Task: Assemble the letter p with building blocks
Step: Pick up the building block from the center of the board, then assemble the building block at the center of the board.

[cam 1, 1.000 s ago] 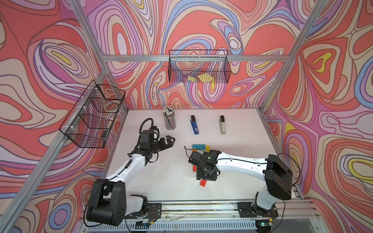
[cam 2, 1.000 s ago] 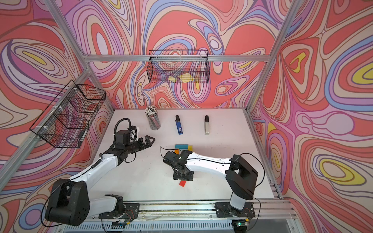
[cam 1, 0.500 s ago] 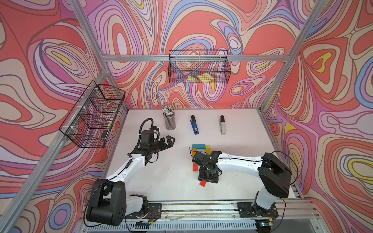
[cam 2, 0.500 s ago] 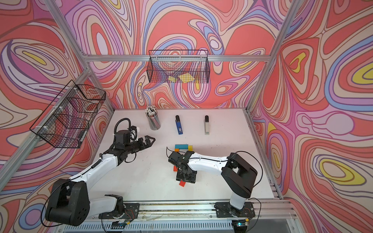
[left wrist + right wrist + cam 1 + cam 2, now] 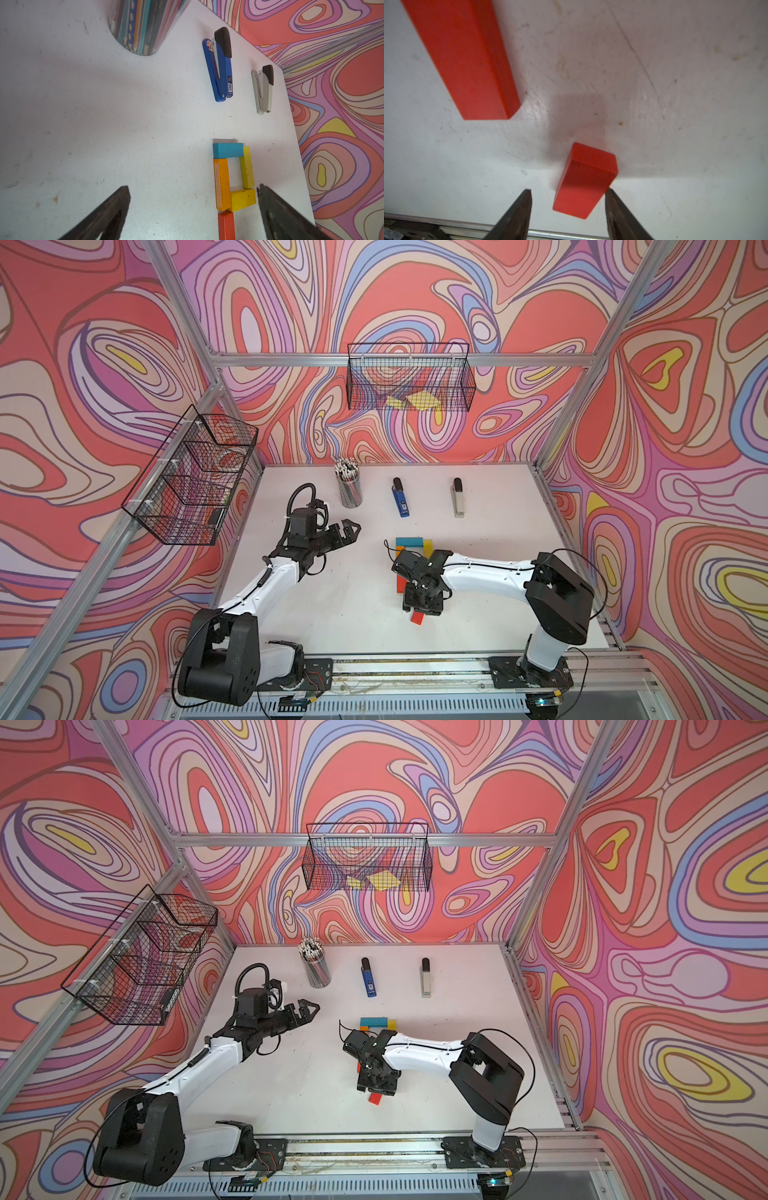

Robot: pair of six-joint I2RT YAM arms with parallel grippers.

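The table (image 5: 498,543) bears a pencil cup (image 5: 350,489), blue stapler (image 5: 400,498) and beige stapler (image 5: 458,498) along its far edge, building blocks (image 5: 222,182) mid-table, one red block (image 5: 584,180) nearer the front.

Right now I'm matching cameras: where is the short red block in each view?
Both top views: the short red block pokes out under the right gripper.
Left wrist: not in it.
Right wrist: the block lies inside the open jaws.
Shared landmark: the long red block.
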